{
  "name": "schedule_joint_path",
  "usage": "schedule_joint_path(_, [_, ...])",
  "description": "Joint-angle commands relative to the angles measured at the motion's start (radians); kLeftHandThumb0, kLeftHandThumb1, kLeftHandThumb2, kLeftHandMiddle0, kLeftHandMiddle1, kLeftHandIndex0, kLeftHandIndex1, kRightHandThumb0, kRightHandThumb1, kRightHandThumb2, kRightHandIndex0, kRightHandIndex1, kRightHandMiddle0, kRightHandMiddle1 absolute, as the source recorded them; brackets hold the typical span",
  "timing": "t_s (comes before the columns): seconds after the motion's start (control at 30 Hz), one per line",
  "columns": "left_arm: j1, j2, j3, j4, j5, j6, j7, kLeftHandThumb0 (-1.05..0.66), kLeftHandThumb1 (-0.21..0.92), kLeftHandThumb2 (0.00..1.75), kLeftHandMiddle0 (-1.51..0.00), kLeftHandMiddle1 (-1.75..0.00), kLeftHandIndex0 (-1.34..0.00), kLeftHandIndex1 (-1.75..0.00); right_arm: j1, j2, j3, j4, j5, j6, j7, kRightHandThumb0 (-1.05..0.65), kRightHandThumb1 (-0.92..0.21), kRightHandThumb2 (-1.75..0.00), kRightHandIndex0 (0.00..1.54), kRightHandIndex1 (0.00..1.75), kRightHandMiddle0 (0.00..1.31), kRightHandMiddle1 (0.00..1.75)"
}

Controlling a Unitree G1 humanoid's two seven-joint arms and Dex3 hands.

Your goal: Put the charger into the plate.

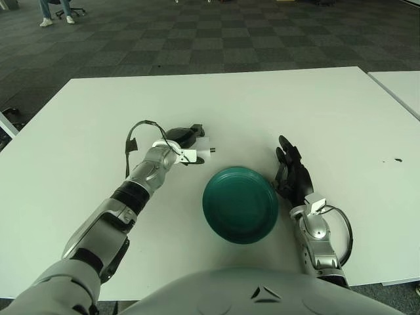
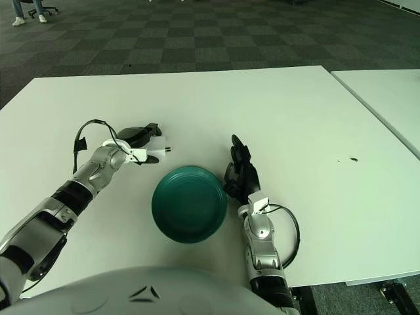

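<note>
A small white charger [image 1: 204, 148] lies on the white table [image 1: 328, 111], its dark prongs pointing right, just above and left of the green plate [image 1: 240, 204]. My left hand [image 1: 186, 139] is at the charger's left end, its black fingers [image 1: 190, 133] arched over the charger's back and its thumb on the near side, not closed on it. The charger also shows in the right eye view [image 2: 159, 147]. The plate is empty. My right hand [image 1: 293, 172] is held open above the table just right of the plate.
A second white table [image 1: 403, 88] stands at the far right, with a gap between. A small dark speck [image 1: 396, 159] lies on the right part of my table. Chequered carpet lies beyond the far edge.
</note>
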Motion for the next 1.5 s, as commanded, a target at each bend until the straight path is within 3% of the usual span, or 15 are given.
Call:
schedule_joint_path(0.0, [-0.024,0.026,-0.014,-0.008,0.01,0.003,-0.053,-1.05,0.92,0.55,-0.41,-0.02,-0.09,-1.04,0.052,-0.002,0.002,0.063,0.005,0.075,0.007,-0.98,-0.92,-0.97,0.09,0.0,0.0,0.24])
schedule_joint_path(0.5, [-0.05,0.044,-0.043,0.041,0.021,-0.012,-0.13,-1.05,0.92,0.61,-0.36,0.0,-0.01,-0.89,0.054,-0.004,0.0,0.058,0.011,0.081,0.012,-0.99,-0.92,-0.98,0.08,0.0,0.0,0.25])
schedule_joint_path(0.77, [-0.072,0.038,-0.051,0.11,0.012,-0.024,-0.135,-1.05,0.92,0.63,-0.46,-0.05,-0.07,-0.91,0.053,0.0,-0.003,0.06,0.022,0.079,0.019,-0.99,-0.92,-0.99,0.08,0.0,0.0,0.25])
schedule_joint_path(0.8, [-0.074,0.037,-0.051,0.121,0.01,-0.027,-0.133,-1.05,0.92,0.62,-0.47,-0.38,-0.1,-0.95,0.053,0.001,-0.004,0.06,0.024,0.077,0.02,-0.98,-0.92,-0.98,0.08,0.0,0.0,0.25])
schedule_joint_path(0.83, [-0.076,0.035,-0.05,0.129,0.009,-0.026,-0.132,-1.05,0.92,0.62,-0.45,-0.54,-0.11,-0.97,0.052,0.003,-0.005,0.062,0.026,0.074,0.02,-0.98,-0.92,-0.98,0.08,0.0,0.0,0.25])
schedule_joint_path(0.87, [-0.077,0.033,-0.05,0.134,0.008,-0.026,-0.132,-1.05,0.92,0.61,-0.4,-0.9,-0.13,-1.04,0.052,0.003,-0.006,0.063,0.028,0.073,0.021,-0.99,-0.92,-0.98,0.08,0.0,0.0,0.25])
schedule_joint_path(0.9, [-0.077,0.031,-0.048,0.139,0.008,-0.024,-0.128,-1.05,0.92,0.61,-0.36,-1.14,-0.14,-1.09,0.052,0.003,-0.006,0.065,0.029,0.069,0.024,-0.99,-0.92,-0.98,0.08,0.0,0.0,0.25])
schedule_joint_path(1.0, [-0.075,0.026,-0.044,0.146,0.006,-0.017,-0.112,-0.92,0.92,0.45,-0.5,-1.55,-0.21,-1.47,0.05,0.003,-0.007,0.072,0.035,0.054,0.032,-1.0,-0.92,-0.99,0.07,0.0,0.0,0.2])
schedule_joint_path(1.1, [-0.067,0.018,-0.039,0.149,0.01,-0.012,-0.061,-0.78,0.92,0.31,-0.59,-1.68,-0.32,-1.65,0.047,-0.001,-0.007,0.08,0.04,0.046,0.043,-1.01,-0.92,-1.0,0.07,0.0,0.0,0.17])
schedule_joint_path(1.2, [-0.056,-0.001,-0.028,0.161,0.007,0.005,0.0,-0.54,0.65,0.77,-0.66,-1.72,-0.43,-1.68,0.045,-0.002,-0.009,0.085,0.047,0.044,0.053,-1.01,-0.92,-1.01,0.07,0.0,0.0,0.15])
schedule_joint_path(1.27, [-0.05,-0.019,-0.016,0.171,-0.004,0.027,0.031,-0.49,0.55,0.95,-0.69,-1.74,-0.47,-1.71,0.045,-0.001,-0.01,0.088,0.053,0.042,0.059,-1.01,-0.92,-1.01,0.07,0.0,0.0,0.14])
schedule_joint_path(1.47, [-0.04,-0.067,0.017,0.18,-0.031,0.09,0.097,-0.45,0.41,1.18,-0.78,-1.75,-0.54,-1.74,0.042,0.001,-0.017,0.09,0.074,0.043,0.077,-1.01,-0.92,-1.0,0.06,0.0,0.0,0.15])
